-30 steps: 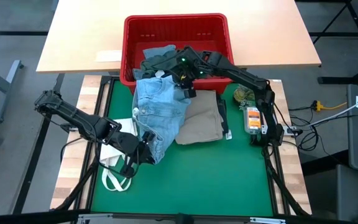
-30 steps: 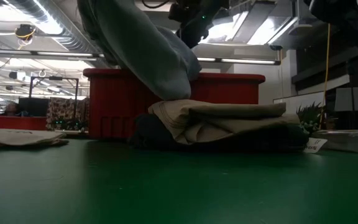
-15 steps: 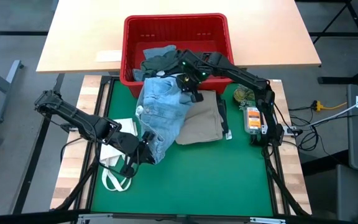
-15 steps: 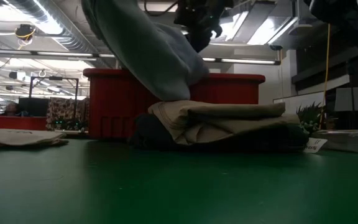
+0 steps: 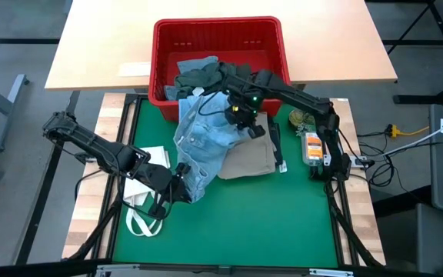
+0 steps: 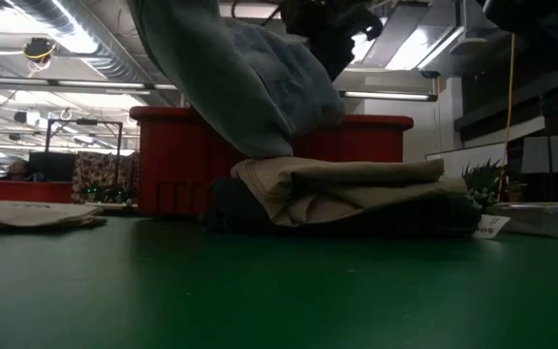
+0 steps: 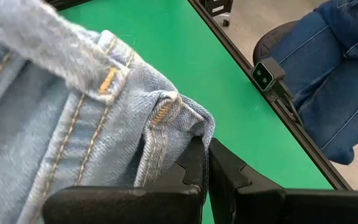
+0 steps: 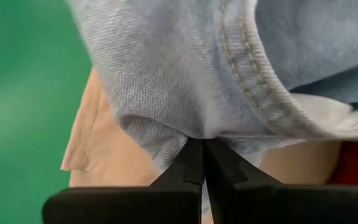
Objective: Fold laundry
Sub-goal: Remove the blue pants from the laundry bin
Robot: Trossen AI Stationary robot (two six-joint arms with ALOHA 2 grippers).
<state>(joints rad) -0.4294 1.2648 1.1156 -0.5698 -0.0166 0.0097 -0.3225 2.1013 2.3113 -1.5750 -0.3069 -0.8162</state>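
Denim dominates the scene: light blue jeans (image 5: 202, 142) hang stretched between both arms above the green table (image 5: 283, 223). The left hand (image 5: 181, 185) is clenched on a seamed corner of the jeans (image 7: 166, 112) near the table's front left, just beside a white tote bag (image 5: 141, 192). The right hand (image 5: 246, 121) is pinched tight on another fold of the jeans (image 8: 185, 93), raised over a folded beige garment (image 5: 248, 158) that lies on a darker piece. Behind them, a red basket (image 5: 218, 31) holds a dark green-grey garment (image 5: 198, 77). In the low view the jeans (image 6: 240, 87) drape down onto the beige stack (image 6: 356, 184)
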